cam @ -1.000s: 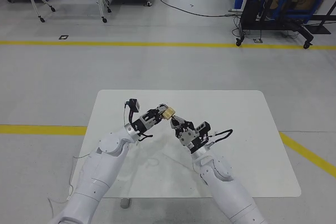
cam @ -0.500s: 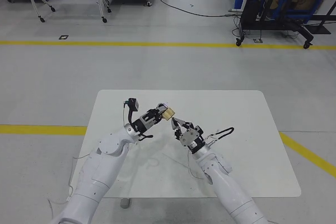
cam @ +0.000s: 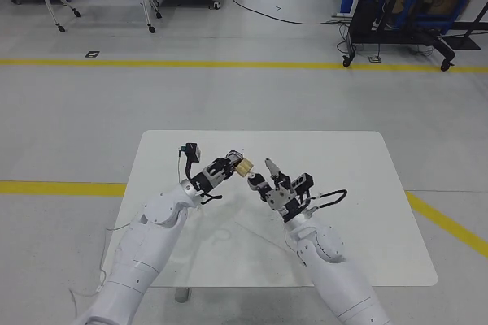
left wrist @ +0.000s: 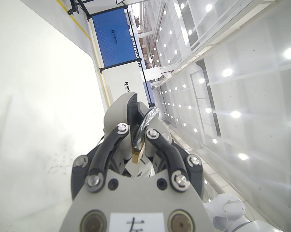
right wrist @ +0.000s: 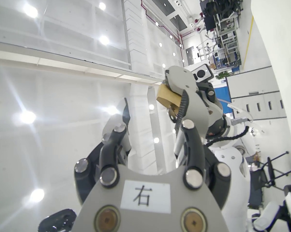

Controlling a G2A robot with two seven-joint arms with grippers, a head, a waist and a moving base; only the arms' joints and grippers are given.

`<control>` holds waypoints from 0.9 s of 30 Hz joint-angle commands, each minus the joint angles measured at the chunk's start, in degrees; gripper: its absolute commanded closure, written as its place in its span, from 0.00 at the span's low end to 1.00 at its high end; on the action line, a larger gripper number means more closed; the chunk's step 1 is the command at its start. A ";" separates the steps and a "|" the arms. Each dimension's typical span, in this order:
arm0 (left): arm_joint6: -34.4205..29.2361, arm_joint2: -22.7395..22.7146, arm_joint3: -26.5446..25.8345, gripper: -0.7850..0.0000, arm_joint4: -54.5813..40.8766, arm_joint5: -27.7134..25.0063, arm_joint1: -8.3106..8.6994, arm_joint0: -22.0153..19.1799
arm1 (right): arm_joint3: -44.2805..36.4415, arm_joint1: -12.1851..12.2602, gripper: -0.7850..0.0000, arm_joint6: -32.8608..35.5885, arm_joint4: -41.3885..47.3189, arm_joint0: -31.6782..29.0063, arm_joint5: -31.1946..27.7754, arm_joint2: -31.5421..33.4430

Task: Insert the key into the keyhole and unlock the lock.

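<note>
Right gripper (cam: 262, 175) has opened since before, fingers now spread, just right of lock (cam: 243, 166), left gripper (cam: 233, 165) pinching lock, held above middle of table (cam: 350, 154)

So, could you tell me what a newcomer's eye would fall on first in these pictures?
Most likely the brass padlock, clamped in the left gripper and held above the middle of the white table. Right beside it, the right gripper stands open and empty, aimed towards the padlock.
</note>
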 commanded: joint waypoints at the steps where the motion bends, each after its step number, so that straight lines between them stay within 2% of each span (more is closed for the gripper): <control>1: 0.12 0.15 0.01 1.00 0.49 0.39 0.01 0.00 | -1.55 0.50 0.00 -1.82 -4.23 -1.04 -1.91 2.38; 6: -1.84 2.52 0.11 1.00 5.61 3.43 0.05 -0.67 | -7.14 1.78 0.00 -11.32 -20.34 -4.87 -5.82 8.95; 8: -3.12 4.30 0.37 1.00 8.62 5.15 -0.04 -1.14 | -9.86 2.02 0.00 -14.19 -23.91 -6.65 -6.40 10.67; 14: -9.52 10.94 2.92 1.00 18.33 10.44 -0.53 -4.07 | -14.30 2.37 0.00 -18.91 -29.17 -9.80 -6.20 13.74; 19: -10.33 14.33 5.18 1.00 22.71 13.81 -1.12 -5.78 | -14.30 2.37 0.00 -18.91 -29.17 -9.80 -6.20 13.74; 20: -10.92 14.72 5.66 0.96 22.77 14.50 -1.22 -6.09 | -14.30 2.37 0.00 -18.91 -29.17 -9.80 -6.20 13.74; 21: -11.71 15.06 6.12 0.67 22.76 15.18 -1.31 -6.46 | -14.30 2.37 0.00 -18.91 -29.17 -9.80 -6.20 13.74; 22: -11.53 15.43 6.39 0.32 23.89 15.36 -1.34 -6.90 | -14.30 2.37 0.00 -18.91 -29.17 -9.80 -6.20 13.74; 23: -11.49 15.73 6.73 0.10 24.31 15.66 -1.40 -7.01 | -14.30 2.37 0.00 -18.91 -29.17 -9.80 -6.20 13.74; 24: -11.73 15.89 6.95 0.00 24.09 15.99 -1.47 -7.12 | -14.30 2.37 0.00 -18.91 -29.17 -9.80 -6.20 13.74; 27: -11.46 16.14 7.34 0.00 24.05 16.23 -1.62 -7.43 | -14.30 2.37 0.00 -18.91 -29.17 -9.80 -6.20 13.74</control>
